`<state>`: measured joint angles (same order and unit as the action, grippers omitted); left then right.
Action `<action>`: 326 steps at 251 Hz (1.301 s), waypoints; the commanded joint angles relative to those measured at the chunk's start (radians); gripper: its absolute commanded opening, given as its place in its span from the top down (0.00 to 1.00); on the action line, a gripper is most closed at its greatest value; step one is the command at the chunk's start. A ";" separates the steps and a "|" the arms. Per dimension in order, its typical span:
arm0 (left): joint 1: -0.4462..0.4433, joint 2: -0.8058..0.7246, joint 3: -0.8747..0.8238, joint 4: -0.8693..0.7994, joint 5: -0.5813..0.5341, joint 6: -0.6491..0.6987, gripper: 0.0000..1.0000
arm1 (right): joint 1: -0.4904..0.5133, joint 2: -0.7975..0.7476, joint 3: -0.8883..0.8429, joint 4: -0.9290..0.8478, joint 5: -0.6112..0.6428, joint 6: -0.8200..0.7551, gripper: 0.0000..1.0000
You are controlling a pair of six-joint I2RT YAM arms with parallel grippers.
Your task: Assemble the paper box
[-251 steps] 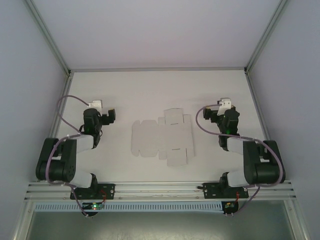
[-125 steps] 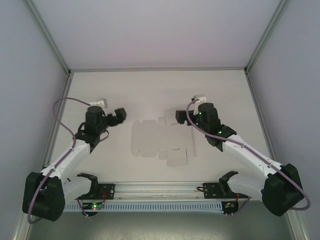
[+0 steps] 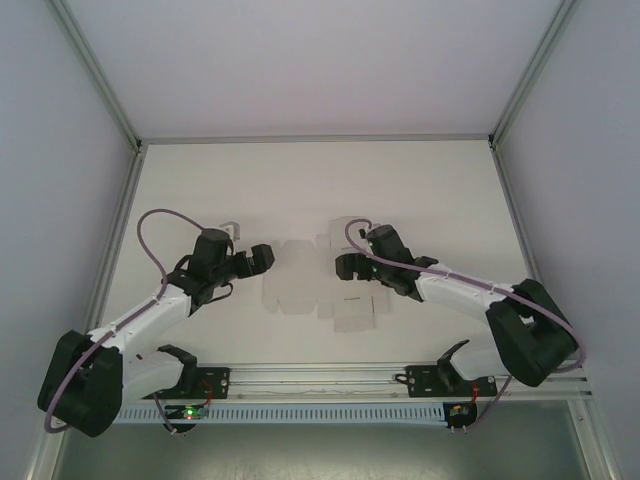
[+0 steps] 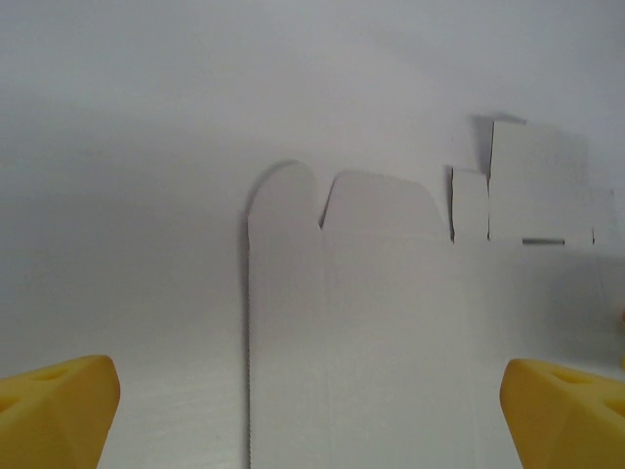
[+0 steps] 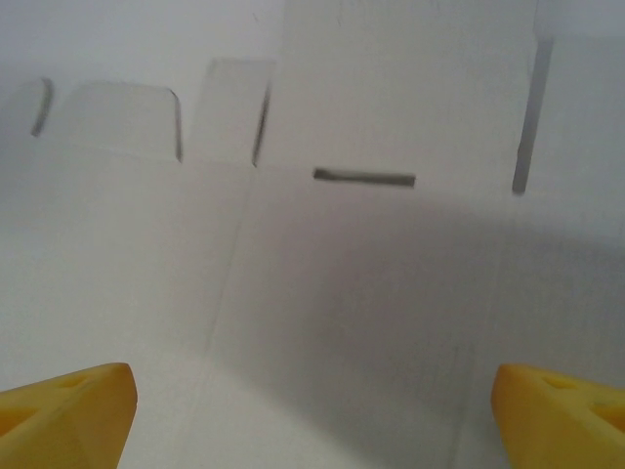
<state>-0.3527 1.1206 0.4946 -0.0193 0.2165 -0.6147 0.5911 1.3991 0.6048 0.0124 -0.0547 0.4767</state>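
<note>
Arms outstretched, left claw [image 3: 262,257] and right claw [image 3: 343,266] gape at paper box [image 3: 300,285].

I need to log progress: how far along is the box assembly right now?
Done: nothing is folded; the paper box is a flat cut sheet on the table. In hand: the left hand is open by the sheet's left edge, and the right hand is open over its right part; neither grips it. Left: every fold and tuck.

Flat paper box [image 3: 300,288] on table [image 3: 450,190], L gripper [image 3: 258,259] beside its left edge, R gripper [image 3: 345,266] over right half
</note>
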 commanded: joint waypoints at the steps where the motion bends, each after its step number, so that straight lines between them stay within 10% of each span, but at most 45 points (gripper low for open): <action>1: -0.018 0.032 0.010 0.016 0.035 -0.015 0.00 | -0.012 0.053 -0.035 0.039 -0.005 0.034 0.07; 127: -0.022 0.258 0.035 0.248 0.283 -0.083 0.00 | -0.066 0.204 -0.130 0.201 -0.086 0.046 0.11; 251: -0.022 0.360 0.139 0.235 0.297 0.003 0.02 | -0.084 0.154 -0.209 0.284 -0.153 -0.058 0.12; 326: -0.022 0.415 0.171 0.270 0.351 0.030 0.53 | -0.097 0.101 -0.241 0.328 -0.197 -0.104 0.12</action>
<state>-0.3611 1.5299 0.6403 0.2214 0.5320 -0.6163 0.4992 1.4979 0.4114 0.4732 -0.1974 0.3828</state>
